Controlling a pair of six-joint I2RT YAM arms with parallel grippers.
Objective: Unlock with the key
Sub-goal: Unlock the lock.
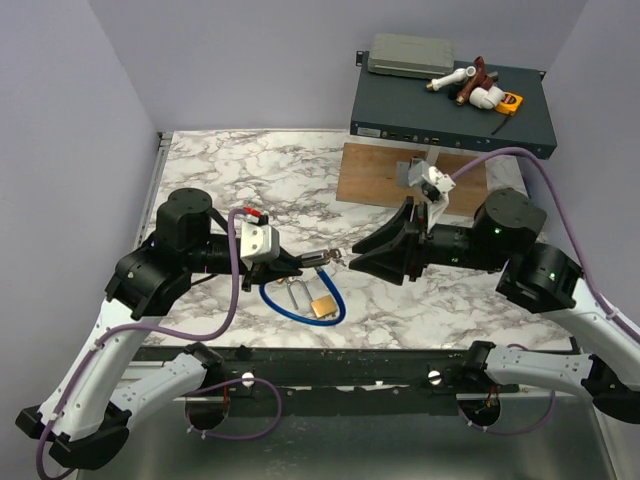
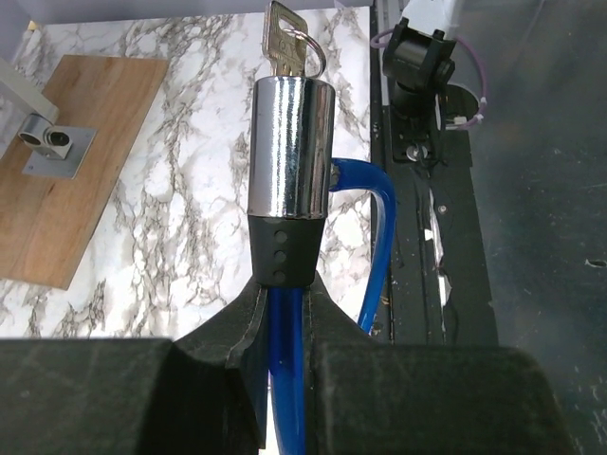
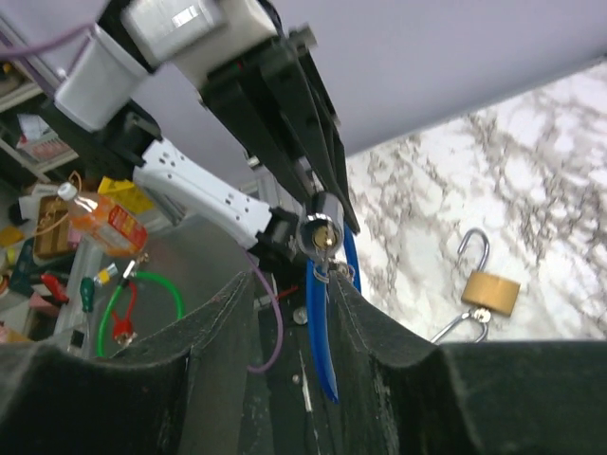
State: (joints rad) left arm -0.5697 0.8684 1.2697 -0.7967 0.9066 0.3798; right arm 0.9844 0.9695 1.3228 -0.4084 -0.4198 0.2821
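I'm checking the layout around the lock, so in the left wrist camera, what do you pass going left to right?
First the metal bracket on the wooden board → chrome lock cylinder with the key in its top → blue cable → black base rail.

Robotics lab test bench, marble-patterned table (image 1: 250, 160) walled by plain panels (image 1: 60, 120), rack-mount unit (image 1: 400, 108) at back, tool clutter (image 3: 85, 284) beyond.

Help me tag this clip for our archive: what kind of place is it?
Probably a robotics lab bench: a left arm and right arm bolted at a marble-patterned table, a rack-style electronics box at the back, and a green cable among tool clutter nearby.
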